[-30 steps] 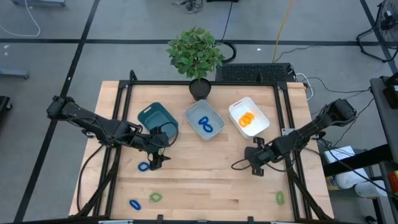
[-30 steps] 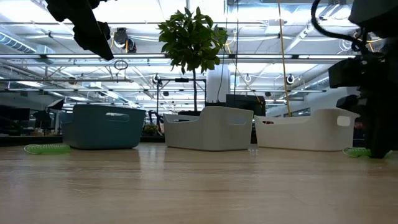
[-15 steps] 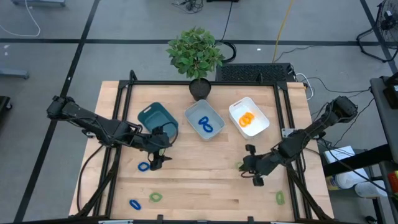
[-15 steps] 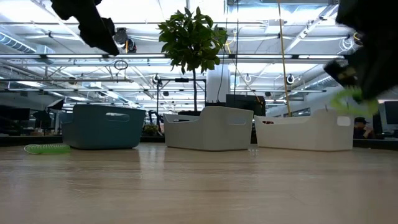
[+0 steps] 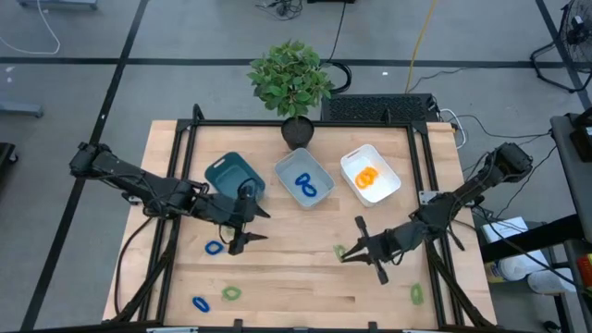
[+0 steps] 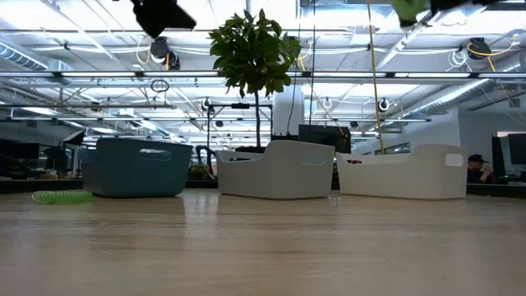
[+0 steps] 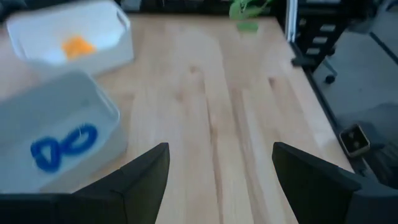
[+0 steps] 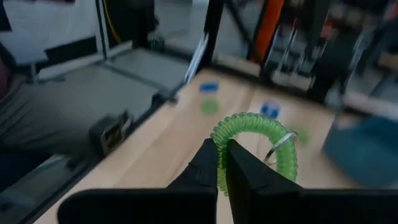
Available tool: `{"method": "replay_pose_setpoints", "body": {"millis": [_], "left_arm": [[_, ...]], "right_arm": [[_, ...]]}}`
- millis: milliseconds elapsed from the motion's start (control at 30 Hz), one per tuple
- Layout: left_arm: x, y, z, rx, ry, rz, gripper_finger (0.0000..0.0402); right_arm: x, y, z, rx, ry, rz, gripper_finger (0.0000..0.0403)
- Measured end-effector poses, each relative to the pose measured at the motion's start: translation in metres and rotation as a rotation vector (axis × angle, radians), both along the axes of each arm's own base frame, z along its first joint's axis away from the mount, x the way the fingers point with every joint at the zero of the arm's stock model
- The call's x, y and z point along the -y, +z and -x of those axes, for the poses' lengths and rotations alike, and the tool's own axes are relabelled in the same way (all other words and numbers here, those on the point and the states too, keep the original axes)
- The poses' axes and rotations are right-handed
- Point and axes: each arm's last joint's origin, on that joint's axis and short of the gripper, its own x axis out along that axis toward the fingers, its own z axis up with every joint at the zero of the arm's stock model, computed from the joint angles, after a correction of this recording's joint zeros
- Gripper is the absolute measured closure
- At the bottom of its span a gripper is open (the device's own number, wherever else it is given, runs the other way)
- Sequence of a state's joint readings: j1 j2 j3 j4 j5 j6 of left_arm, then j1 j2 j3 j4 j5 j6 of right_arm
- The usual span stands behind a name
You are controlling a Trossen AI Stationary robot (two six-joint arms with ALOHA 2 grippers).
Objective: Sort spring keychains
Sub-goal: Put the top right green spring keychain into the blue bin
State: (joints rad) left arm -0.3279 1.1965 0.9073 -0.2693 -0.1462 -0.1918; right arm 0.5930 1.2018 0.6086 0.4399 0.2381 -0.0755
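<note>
**Right gripper lifts a green keychain above a wooden table**

A pale wooden table (image 5: 296, 277) with a black frame stands on a grey floor. Along its far half sit three bins in a row: a teal bin (image 5: 229, 174) at left, a grey-blue bin (image 5: 304, 179) in the middle holding blue keychains (image 5: 306, 186), and a white bin (image 5: 370, 173) at right holding orange keychains (image 5: 366, 178). A potted plant (image 5: 291, 81) stands at the far edge.

The right gripper (image 5: 344, 254) is over the table's right-centre, its fingers pressed together on a green keychain (image 8: 256, 142), which is raised off the wood. The left gripper (image 5: 252, 225) hangs just near of the teal bin with its fingers spread and nothing between them.

Loose keychains lie on the wood: a blue one (image 5: 214, 247) beside the left gripper, another blue (image 5: 200, 302) and a green one (image 5: 230, 293) at the near left, and a green one (image 5: 417, 295) at the near right.

The low view shows a large hall behind the table, with bright ceiling lights, pipes and beams. A person (image 6: 478, 168) sits far off at the right.
</note>
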Motion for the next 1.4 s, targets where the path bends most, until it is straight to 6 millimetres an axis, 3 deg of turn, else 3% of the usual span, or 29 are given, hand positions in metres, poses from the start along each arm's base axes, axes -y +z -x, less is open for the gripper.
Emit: {"method": "replay_pose_setpoints", "body": {"millis": [233,500,700,1233,1400], "left_arm": [[0.000,0.015,-0.007,0.188,-0.006,-0.121,0.0108],[0.002,0.033,-0.013,0.396,-0.062,-0.218,0.0108],[-0.001,0.041,-0.015,0.484,-0.113,-0.205,0.0108],[-0.008,0.046,-0.020,0.557,-0.149,-0.201,0.0108],[-0.002,0.046,-0.019,0.564,-0.196,-0.205,0.0108]], "right_arm": [[0.012,0.021,-0.010,0.236,-0.031,0.039,0.0403],[0.038,0.036,-0.022,0.399,0.099,-0.011,0.0403],[0.053,0.050,-0.042,0.427,0.164,-0.023,0.0403],[0.061,0.086,-0.127,0.346,0.226,0.098,0.0403],[0.064,0.091,-0.136,0.325,0.218,0.129,0.0403]]}}
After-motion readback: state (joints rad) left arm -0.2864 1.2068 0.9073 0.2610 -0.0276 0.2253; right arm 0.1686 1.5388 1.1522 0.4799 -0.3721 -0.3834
